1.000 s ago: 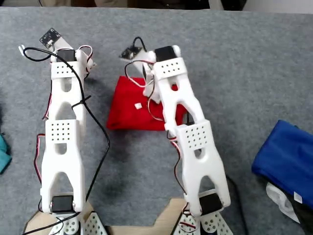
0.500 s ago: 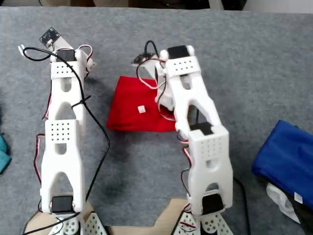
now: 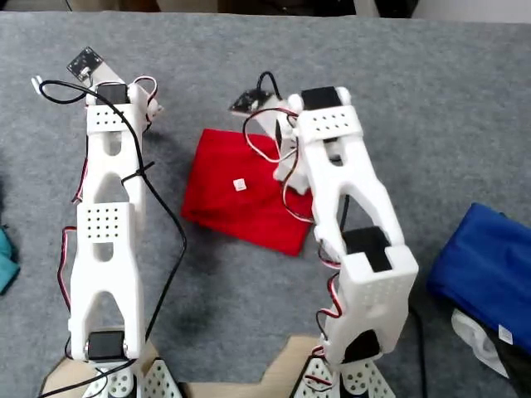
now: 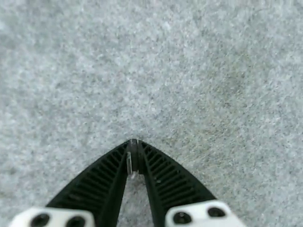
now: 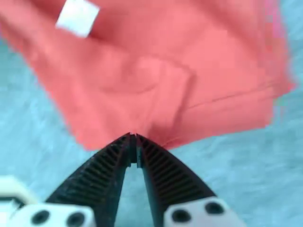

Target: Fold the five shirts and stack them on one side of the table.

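Your right claw (image 5: 132, 137) is clenched on the near edge of the red shirt (image 3: 220, 199), with the closed tips meeting right at the hem. The shirt lies folded on the grey counter (image 3: 431, 108) between your two arms, partly under the right arm.

Your left claw (image 4: 132, 142) is clenched on nothing, its tips together over bare counter, well apart from the shirt.

A folded blue shirt (image 3: 489, 274) sits at the right edge of the counter, over a white garment (image 3: 477, 332). A scrap of teal cloth (image 3: 7, 261) shows at the left edge.

Compared with a second ago, the red shirt has turned. Its near edge lay level and now slants, and its near right corner has been drawn closer to the arm bases. Your right arm has pulled back toward its base and shifted right. Your left arm has not moved.

A small white tag (image 3: 239, 184) lies on the red shirt; any print on it is too small to read.
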Tool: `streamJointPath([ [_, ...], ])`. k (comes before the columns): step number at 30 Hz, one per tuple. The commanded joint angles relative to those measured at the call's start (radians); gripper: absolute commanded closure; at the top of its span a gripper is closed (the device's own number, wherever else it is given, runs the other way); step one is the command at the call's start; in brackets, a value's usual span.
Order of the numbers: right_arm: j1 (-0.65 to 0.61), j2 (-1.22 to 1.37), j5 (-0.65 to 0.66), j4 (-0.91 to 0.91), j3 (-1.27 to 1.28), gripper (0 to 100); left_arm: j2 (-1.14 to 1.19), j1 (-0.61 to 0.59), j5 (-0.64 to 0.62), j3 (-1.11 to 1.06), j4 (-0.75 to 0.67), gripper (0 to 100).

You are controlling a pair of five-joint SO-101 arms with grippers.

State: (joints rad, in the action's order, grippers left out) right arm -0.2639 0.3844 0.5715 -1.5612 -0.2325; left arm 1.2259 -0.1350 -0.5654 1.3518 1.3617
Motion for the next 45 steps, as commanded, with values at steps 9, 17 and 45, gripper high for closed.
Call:
streamJointPath([
  [9,-0.031,0.300,0.003,0.040,-0.414,98.6,-0.015,-0.005,-0.005,0.051,-0.015,98],
  [17,-0.031,0.492,0.003,-0.169,-0.704,98.9,-0.015,-0.005,-0.005,0.051,-0.015,98],
  [45,-0.031,0.151,0.066,-0.218,-0.073,99.0,-0.015,-0.003,-0.005,0.051,-0.017,98],
])
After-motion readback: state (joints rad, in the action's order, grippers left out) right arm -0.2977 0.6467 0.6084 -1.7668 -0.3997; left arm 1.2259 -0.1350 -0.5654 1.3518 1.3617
